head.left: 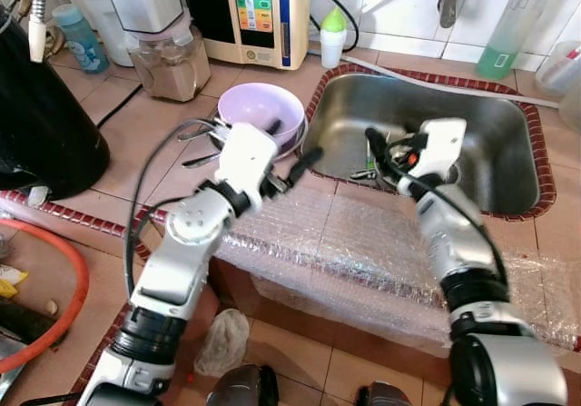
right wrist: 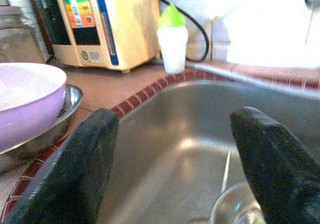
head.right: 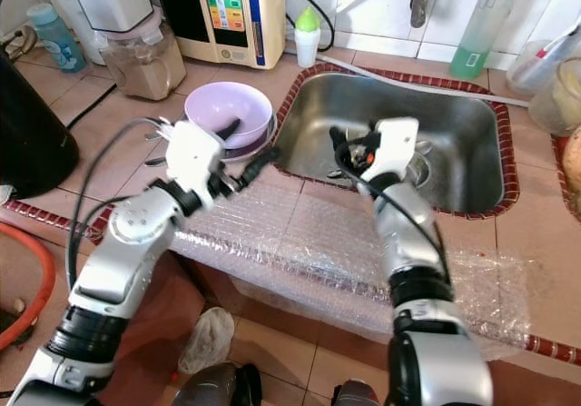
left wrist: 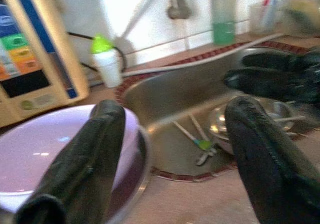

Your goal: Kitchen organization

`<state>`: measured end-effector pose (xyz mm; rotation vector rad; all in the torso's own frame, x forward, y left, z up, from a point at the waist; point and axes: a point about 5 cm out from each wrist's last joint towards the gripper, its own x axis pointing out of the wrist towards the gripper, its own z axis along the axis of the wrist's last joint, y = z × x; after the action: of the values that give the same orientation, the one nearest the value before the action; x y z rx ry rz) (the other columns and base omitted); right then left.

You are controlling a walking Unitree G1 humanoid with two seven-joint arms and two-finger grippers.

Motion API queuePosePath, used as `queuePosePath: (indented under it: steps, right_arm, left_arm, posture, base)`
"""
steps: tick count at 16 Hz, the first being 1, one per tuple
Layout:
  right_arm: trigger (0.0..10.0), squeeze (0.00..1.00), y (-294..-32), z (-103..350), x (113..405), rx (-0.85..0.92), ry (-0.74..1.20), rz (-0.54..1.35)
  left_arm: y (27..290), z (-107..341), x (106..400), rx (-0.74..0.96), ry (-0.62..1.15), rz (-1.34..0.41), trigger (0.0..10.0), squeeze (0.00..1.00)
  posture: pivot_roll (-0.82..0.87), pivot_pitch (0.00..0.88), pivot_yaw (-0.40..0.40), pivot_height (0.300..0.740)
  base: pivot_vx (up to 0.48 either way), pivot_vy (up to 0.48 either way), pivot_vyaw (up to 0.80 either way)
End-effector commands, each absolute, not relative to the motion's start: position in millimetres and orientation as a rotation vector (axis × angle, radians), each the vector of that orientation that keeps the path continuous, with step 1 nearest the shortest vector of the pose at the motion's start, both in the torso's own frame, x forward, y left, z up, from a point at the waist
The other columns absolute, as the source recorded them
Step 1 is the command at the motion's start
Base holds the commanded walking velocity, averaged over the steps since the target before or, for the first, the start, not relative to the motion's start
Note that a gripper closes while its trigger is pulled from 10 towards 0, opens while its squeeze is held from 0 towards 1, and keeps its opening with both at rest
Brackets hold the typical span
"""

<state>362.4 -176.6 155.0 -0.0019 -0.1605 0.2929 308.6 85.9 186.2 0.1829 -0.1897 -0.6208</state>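
A lilac bowl (head.left: 261, 108) rests in a shallow metal dish at the sink's left rim. My left gripper (head.left: 292, 147) hovers open over the counter between that bowl and the steel sink (head.left: 508, 152), one finger near the bowl's edge. In the left wrist view its fingers (left wrist: 95, 154) frame the sink corner. My right gripper (head.left: 381, 152) is open just inside the sink's front left part, above a metal dish (left wrist: 235, 124) and a few utensils (left wrist: 200, 143) on the sink floor. Nothing is held by either gripper.
Bubble wrap (head.left: 363, 242) drapes over the counter's front edge. Spoons (head.left: 195, 133) lie left of the bowl. Behind stand a water ioniser (head.left: 254, 11), a green-capped white bottle (head.left: 333, 38), a blender jar (head.left: 168, 56) and a green soap bottle (head.left: 508, 24). A black appliance (head.left: 36, 124) stands at the left.
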Motion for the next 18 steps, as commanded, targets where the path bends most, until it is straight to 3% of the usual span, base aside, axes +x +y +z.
queuePosePath:
  steps: [1, 4, 9, 13, 14, 15, 16, 17, 18]
  right_arm:
    - [10.0, 1.00, -164.4, 166.5, 359.5, -0.112, -0.224, 0.381]
    - [10.0, 1.00, -148.7, 166.6, 344.0, -0.217, -0.278, 0.474]
    - [10.0, 1.00, -115.2, 163.4, 314.0, -0.092, -0.303, 0.523]
    - [10.0, 1.00, -109.2, 155.4, 299.4, -0.035, -0.275, 0.430]
    - [10.0, 0.03, -109.9, 155.1, 294.3, -0.048, -0.271, 0.419]
    - [10.0, 0.00, -111.9, 155.2, 294.1, -0.045, -0.267, 0.413]
    - [10.0, 0.00, -111.8, 155.7, 294.3, -0.045, -0.264, 0.415]
    - [10.0, 0.00, -111.8, 155.7, 294.3, -0.045, -0.264, 0.415]
    - [10.0, 0.00, -108.8, 158.3, 293.5, -0.037, -0.258, 0.441]
  left_arm:
    - [94.5, 188.0, 315.3, 0.184, -0.189, -0.552, 10.0, 1.00]
    - [106.2, 189.3, 325.9, 0.172, -0.173, -0.457, 10.0, 1.00]
    - [128.1, 197.3, 356.7, 0.064, -0.113, -0.261, 10.0, 1.00]
    - [143.3, 200.5, 380.0, 0.016, -0.042, -0.133, 10.0, 1.00]
    - [152.5, 199.0, 388.5, 0.018, 0.011, -0.069, 10.0, 1.00]
    - [154.5, 193.9, 392.5, -0.007, 0.076, -0.062, 10.0, 0.90]
    - [153.3, 191.6, 392.8, -0.013, 0.098, -0.079, 10.0, 0.16]
    - [153.3, 191.6, 392.8, -0.013, 0.098, -0.079, 10.0, 0.16]
    - [149.5, 187.0, 394.5, -0.036, 0.134, -0.110, 10.0, 0.00]
  posture:
    - [-0.02, 0.033, 0.086, 0.740]
    - [-0.02, 0.037, 0.087, 0.740]
    - [-0.03, 0.040, 0.093, 0.740]
    - [-0.07, 0.041, 0.114, 0.740]
    - [-0.08, 0.042, 0.124, 0.740]
    - [-0.08, 0.044, 0.126, 0.740]
    - [-0.08, 0.047, 0.127, 0.740]
    - [-0.08, 0.047, 0.127, 0.740]
    - [-0.08, 0.047, 0.129, 0.740]
  base:
    - [0.000, 0.000, 0.00]
    - [0.000, 0.000, 0.00]
    - [0.000, 0.000, 0.00]
    - [0.000, 0.000, 0.00]
    - [0.000, 0.000, 0.00]
    - [0.000, 0.000, 0.00]
    - [0.000, 0.000, 0.00]
    - [0.000, 0.000, 0.00]
    - [0.000, 0.000, 0.00]
